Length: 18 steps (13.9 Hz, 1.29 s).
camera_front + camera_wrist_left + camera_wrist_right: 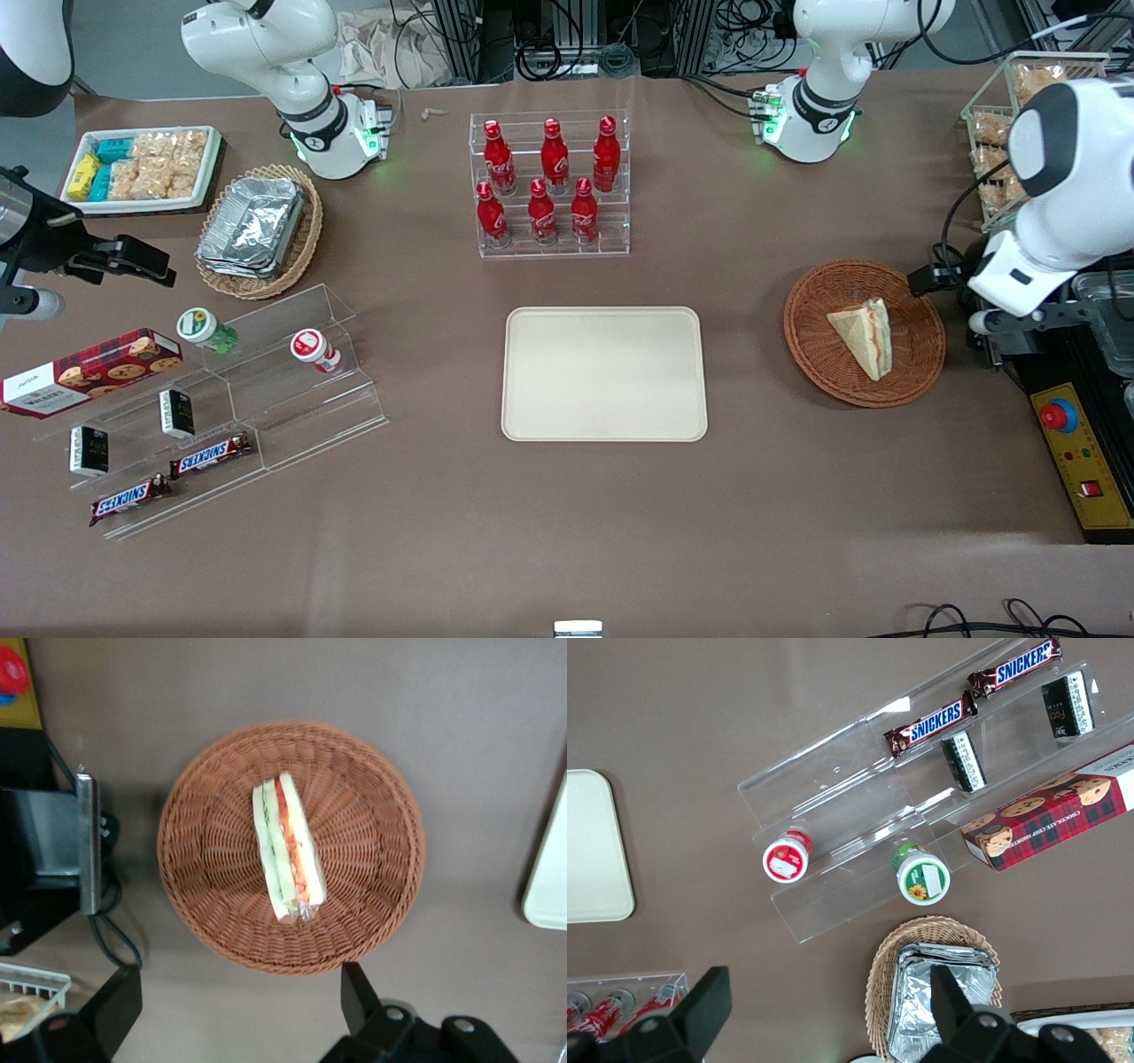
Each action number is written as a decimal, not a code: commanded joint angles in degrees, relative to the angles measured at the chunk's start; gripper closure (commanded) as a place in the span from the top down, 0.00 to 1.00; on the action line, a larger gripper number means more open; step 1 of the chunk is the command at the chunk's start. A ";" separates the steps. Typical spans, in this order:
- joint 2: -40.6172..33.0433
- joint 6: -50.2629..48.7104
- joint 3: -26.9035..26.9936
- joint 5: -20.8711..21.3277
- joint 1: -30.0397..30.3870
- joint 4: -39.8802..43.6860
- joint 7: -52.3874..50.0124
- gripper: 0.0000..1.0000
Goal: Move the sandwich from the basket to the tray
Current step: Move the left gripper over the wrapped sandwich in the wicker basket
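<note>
The sandwich (pixel 864 337) (pixel 288 846), a pale wedge with red, orange and green filling, lies in the round reddish-brown basket (pixel 802 337) (pixel 372 815). The cream tray (pixel 605 374) lies bare at the table's middle, and its edge (pixel 549 886) shows in the left wrist view. My gripper (pixel 941 285) (pixel 239 997) hovers above the table just off the basket's rim, toward the working arm's end. It is open wide, with only brown table between its black fingers (pixel 354 992).
A clear rack of red bottles (pixel 549 186) stands farther from the front camera than the tray. A black and yellow control box with a red button (pixel 1076 452) and a metal container (pixel 1107 310) lie beside the basket. Acrylic snack shelves (pixel 221 390) sit toward the parked arm's end.
</note>
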 commanded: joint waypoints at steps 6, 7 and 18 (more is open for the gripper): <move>3.31 10.74 -0.01 -0.56 0.04 -7.48 -10.14 1.00; 4.45 11.44 -0.01 -0.56 -0.05 -7.57 -11.55 1.00; 11.48 16.10 -0.71 0.15 -1.54 -9.07 -17.37 1.00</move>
